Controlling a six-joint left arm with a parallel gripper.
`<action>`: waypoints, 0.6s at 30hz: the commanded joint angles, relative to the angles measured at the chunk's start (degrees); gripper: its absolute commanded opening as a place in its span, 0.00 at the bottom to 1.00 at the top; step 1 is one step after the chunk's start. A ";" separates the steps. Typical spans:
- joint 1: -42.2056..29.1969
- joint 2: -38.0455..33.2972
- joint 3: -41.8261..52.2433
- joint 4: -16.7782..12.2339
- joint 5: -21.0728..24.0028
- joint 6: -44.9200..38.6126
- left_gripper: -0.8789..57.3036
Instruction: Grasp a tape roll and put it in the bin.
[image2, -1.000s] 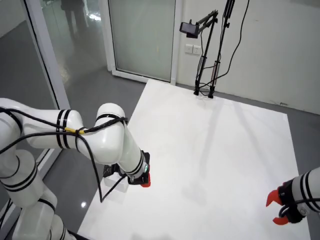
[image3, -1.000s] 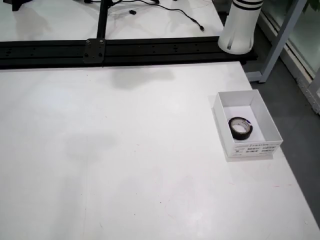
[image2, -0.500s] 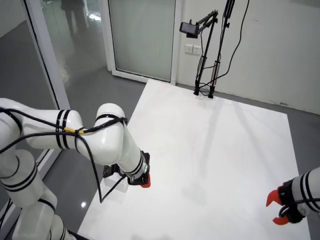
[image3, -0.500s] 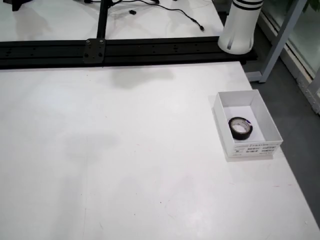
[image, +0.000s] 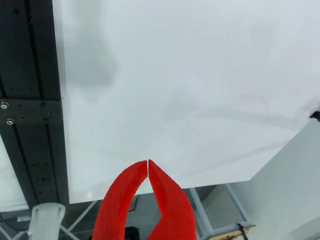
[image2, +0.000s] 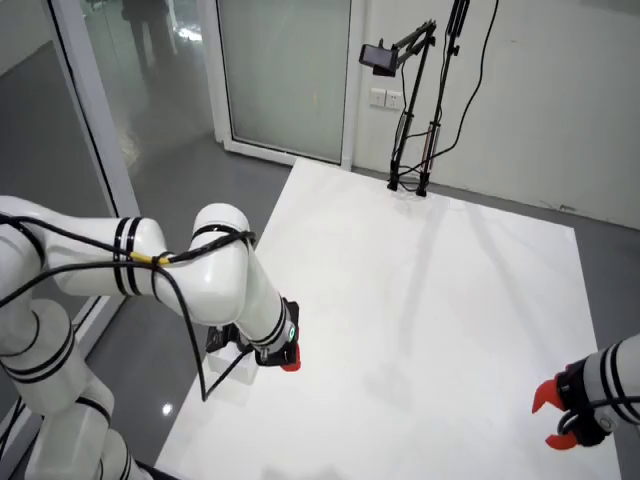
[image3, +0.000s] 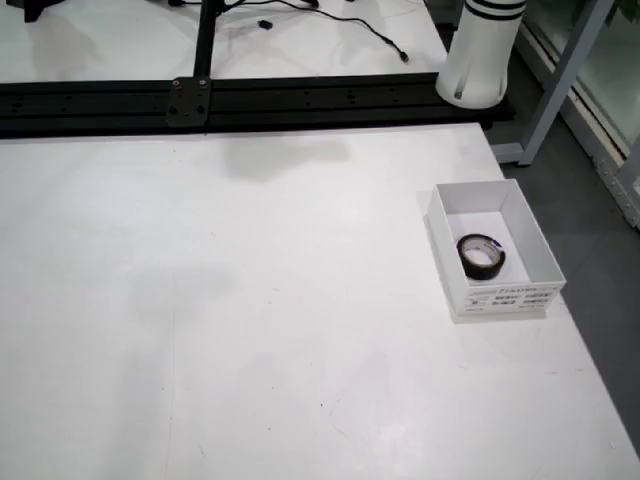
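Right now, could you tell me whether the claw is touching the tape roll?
Apart. The view from above shows the tape roll lying alone inside the white bin, with no claw near it. The view riding on the claw shows its red tips shut over bare table.

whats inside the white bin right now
In the view from above, the white bin holds one black tape roll, lying flat toward its near end. The rest of the floor shows bare white. Whatever lies under the roll is hidden.

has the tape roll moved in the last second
No. In the view from above, the tape roll lies at the same spot inside the white bin, same gap to its walls.
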 joint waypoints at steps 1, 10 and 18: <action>1.74 0.02 0.00 -0.02 0.00 0.00 0.01; 4.29 0.02 0.00 0.24 0.00 0.00 0.01; 8.42 0.02 0.00 0.42 0.08 0.00 0.01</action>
